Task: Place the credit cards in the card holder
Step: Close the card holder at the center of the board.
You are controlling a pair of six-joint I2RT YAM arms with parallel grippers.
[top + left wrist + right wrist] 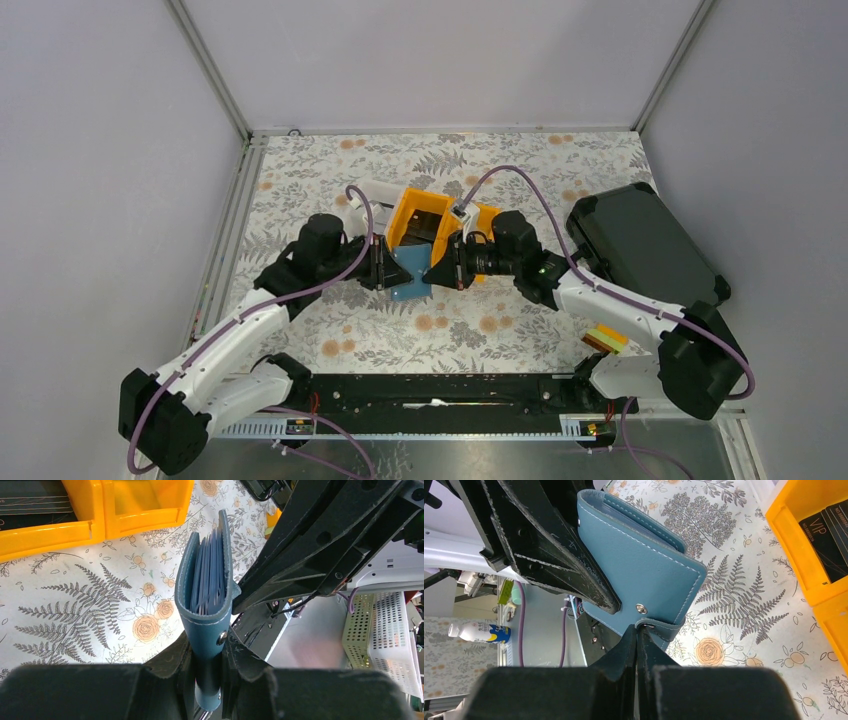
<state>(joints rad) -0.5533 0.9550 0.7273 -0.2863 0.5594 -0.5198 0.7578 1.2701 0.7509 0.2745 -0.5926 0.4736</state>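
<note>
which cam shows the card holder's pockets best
Left wrist: it looks into the card holder, onto its pale pockets. Right wrist shows only its outer cover and tab; top, a small blue patch.

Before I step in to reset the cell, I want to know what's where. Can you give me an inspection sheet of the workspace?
Surface: floral cloth, lying flat.
Job's things: card holder, slightly open, gripped from both sides; dark credit cards lying in an orange bin.
Clutter: large black case at the right edge.
Grippers: left pincer shut on the card holder; right pincer shut on its snap tab.
Cables: purple cables, one along each arm, clear of the card holder.
Surroundings: grey walls; white basket and a bottle beyond the table.
</note>
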